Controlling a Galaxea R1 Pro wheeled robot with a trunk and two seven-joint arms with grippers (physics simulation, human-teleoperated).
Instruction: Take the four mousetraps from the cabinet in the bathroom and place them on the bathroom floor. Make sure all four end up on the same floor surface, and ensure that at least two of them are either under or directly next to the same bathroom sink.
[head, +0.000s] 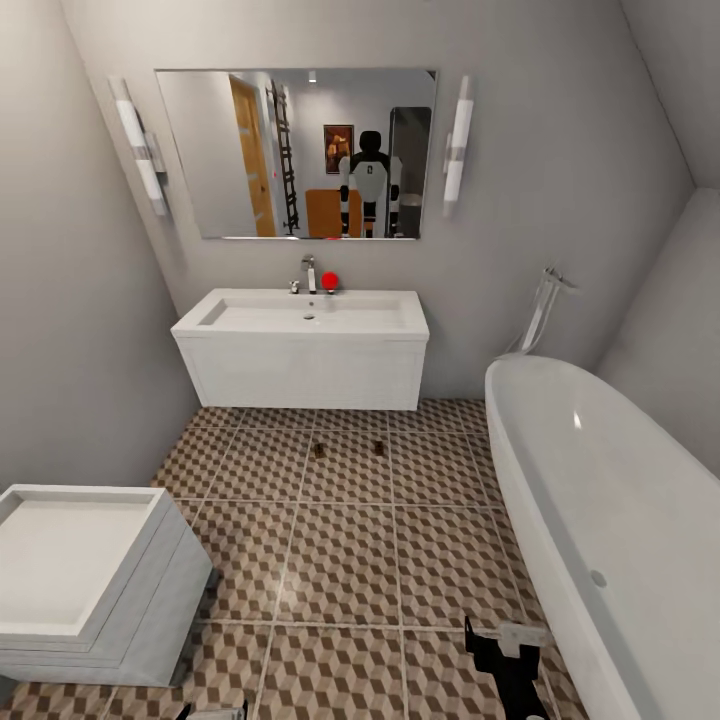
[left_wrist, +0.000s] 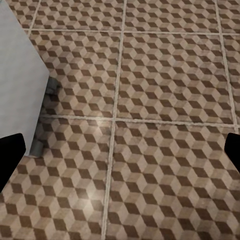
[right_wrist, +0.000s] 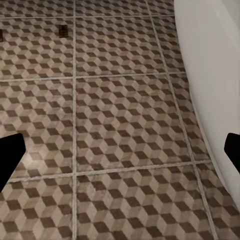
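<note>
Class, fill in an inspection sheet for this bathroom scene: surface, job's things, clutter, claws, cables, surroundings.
Surface: cube-patterned tile floor.
Job's things: two mousetraps lie on the floor just in front of the sink, apart from each other.
Clutter: red ball by the faucet.
Claws: left claw open, empty; right claw open, empty; both over floor.
Cables: nothing seen.
Surroundings: white drawer unit, bathtub, mirror, two wall lamps.

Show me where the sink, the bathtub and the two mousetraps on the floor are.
sink (head: 395, 326), head view, its front right rim.
bathtub (head: 640, 520), head view, its inner wall.
left mousetrap (head: 319, 451), head view, its middle.
right mousetrap (head: 379, 447), head view, its middle.
</note>
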